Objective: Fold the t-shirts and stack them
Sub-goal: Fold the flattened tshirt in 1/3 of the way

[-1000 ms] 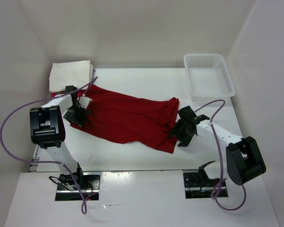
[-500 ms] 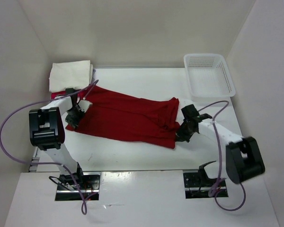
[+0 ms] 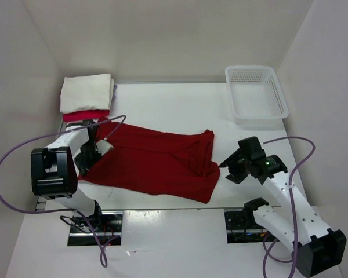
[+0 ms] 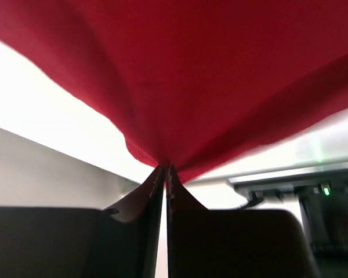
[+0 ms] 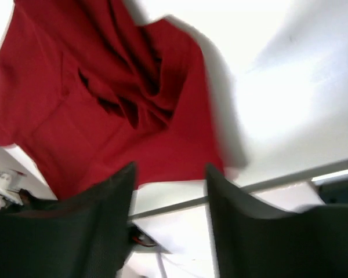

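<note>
**Left arm held one end of the shirt; right arm stood free off the other**

The red shirt [image 3: 156,165] lay spread on the table [image 3: 162,104]. Its long axis ran from far-left to near-right, roughly across the span between the two arms. The left gripper [image 3: 84,162] was at the shirt's left end. In the left wrist view its jaws [image 4: 165,174] were pressed together on a pinch of red cloth, which fanned out from the tips.

The right gripper [image 3: 227,169] sat just beside the right end, off the cloth. In its own view the fingers [image 5: 169,171] stood apart with nothing between them. The red shirt [image 5: 75,110] lay ahead and to their left, bunched into folds near that edge.

The coming move likely turned on that gap. The right arm was the nearer one to the free end, and it would have to reach left, along the shirt's axis, to take hold.

The folded cream shirt [image 3: 86,92] rested on a pink shirt [image 3: 84,116] at the far-left corner, beyond the left arm. The basket [image 3: 250,69] stood far right, well apart from the shirt.
</note>
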Robot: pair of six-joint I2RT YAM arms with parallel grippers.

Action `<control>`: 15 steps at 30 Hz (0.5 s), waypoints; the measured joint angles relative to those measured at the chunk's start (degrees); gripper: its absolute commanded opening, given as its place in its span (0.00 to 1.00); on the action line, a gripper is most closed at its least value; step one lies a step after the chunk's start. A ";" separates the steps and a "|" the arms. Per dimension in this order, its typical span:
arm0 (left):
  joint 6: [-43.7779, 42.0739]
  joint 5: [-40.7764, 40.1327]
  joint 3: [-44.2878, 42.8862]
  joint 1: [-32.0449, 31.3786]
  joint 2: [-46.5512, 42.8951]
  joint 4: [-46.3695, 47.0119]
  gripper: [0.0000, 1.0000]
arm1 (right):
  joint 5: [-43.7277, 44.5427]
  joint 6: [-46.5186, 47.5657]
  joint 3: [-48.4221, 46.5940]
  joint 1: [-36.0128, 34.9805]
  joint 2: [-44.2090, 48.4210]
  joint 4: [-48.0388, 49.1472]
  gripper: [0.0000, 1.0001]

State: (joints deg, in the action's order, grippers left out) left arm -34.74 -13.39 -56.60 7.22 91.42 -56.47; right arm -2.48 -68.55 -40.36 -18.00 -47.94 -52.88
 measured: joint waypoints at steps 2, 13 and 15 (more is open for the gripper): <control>0.35 -0.48 0.52 -0.68 -0.07 -2.54 0.13 | 0.42 -0.66 0.00 -0.37 1.75 -2.10 0.65; 1.44 -2.29 -6.03 0.26 -3.26 -16.00 0.62 | 7.23 8.09 -16.70 -1.36 -13.16 -4.87 0.46; 0.52 -1.73 -13.31 2.60 -2.99 -16.52 0.62 | 8.50 12.61 -21.79 -1.38 -21.05 -1.88 0.33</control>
State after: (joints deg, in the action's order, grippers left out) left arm -34.22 -15.11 -69.91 9.82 88.42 -72.99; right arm 6.02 -55.94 -62.15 -19.38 -68.99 -54.76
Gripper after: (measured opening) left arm 0.613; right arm 0.414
